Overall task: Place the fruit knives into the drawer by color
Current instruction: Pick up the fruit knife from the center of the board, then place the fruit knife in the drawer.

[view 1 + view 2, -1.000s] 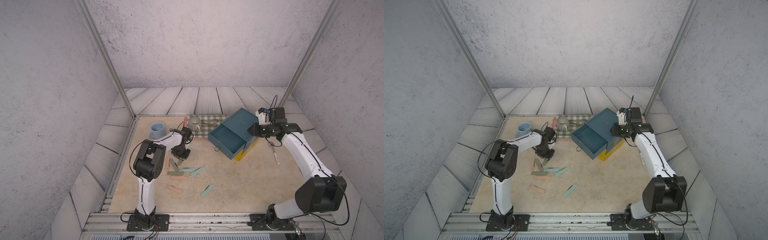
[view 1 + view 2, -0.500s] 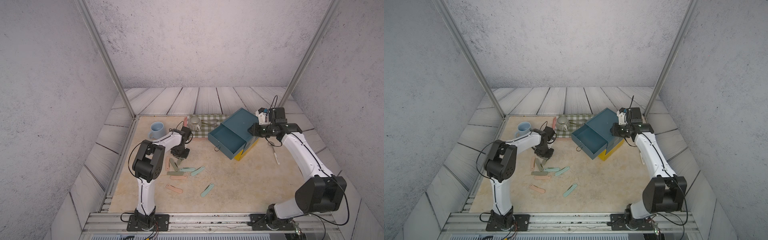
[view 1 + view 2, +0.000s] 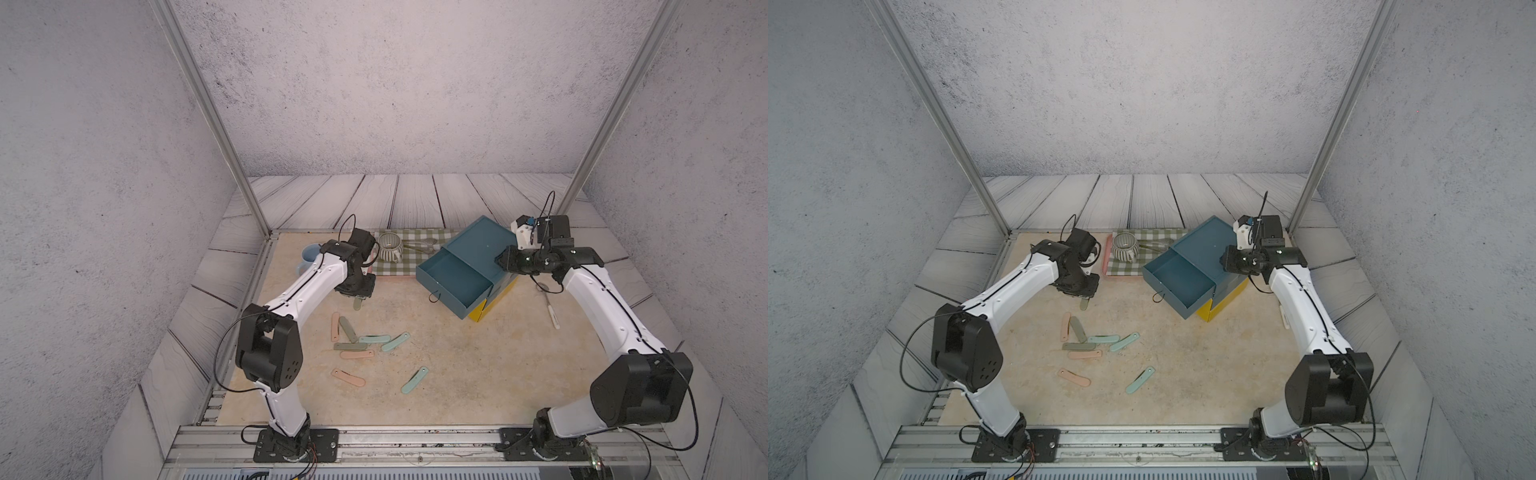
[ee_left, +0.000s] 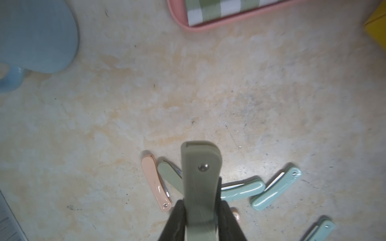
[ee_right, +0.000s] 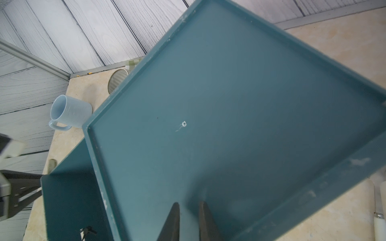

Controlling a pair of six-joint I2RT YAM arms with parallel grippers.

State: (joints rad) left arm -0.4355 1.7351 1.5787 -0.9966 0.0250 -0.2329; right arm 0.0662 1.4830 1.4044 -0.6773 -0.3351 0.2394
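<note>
Seen from above, the left gripper [image 4: 199, 208] is clamped on one end of an olive knife [image 4: 199, 177], just left of the pink tray [image 4: 229, 19] and its green checked cloth [image 4: 208, 8]. The knife's long axis runs in line with the fingers. Its riveted end points away from them and down toward the table [image 3: 478, 374], and we cannot tell whether the tip touches. A blue mug [image 3: 306, 257] stands at the far left. A ribbed cup [image 3: 390, 247] and metal cutlery [image 3: 419, 246] rest on the cloth.

To the right sits the drawer chest [image 3: 484, 243], turned cornerwise. Its top drawer [image 3: 453, 278] is pulled out toward the near left, with a ring pull [image 3: 434, 296] at its front and yellow fronts [image 3: 494, 301] showing beneath. Between the held knife and that drawer we see only bare table, with the tray's near corner close beside the line. The right gripper [image 5: 189, 208] is poised at the chest's top, its jaws a narrow gap apart with nothing between them. A white stick [image 3: 552, 313] lies right of the chest.

Eight loose knives [image 3: 356, 354] lie flat nearer us. Six of them cluster just near of the held one. In that cluster a pink knife [image 3: 335, 326] and a grey-green knife [image 3: 348, 329] run near to far, and the others run roughly left to right. A second pink knife [image 3: 348, 377] and a lone teal knife [image 3: 414, 380] lie apart, nearest us.
</note>
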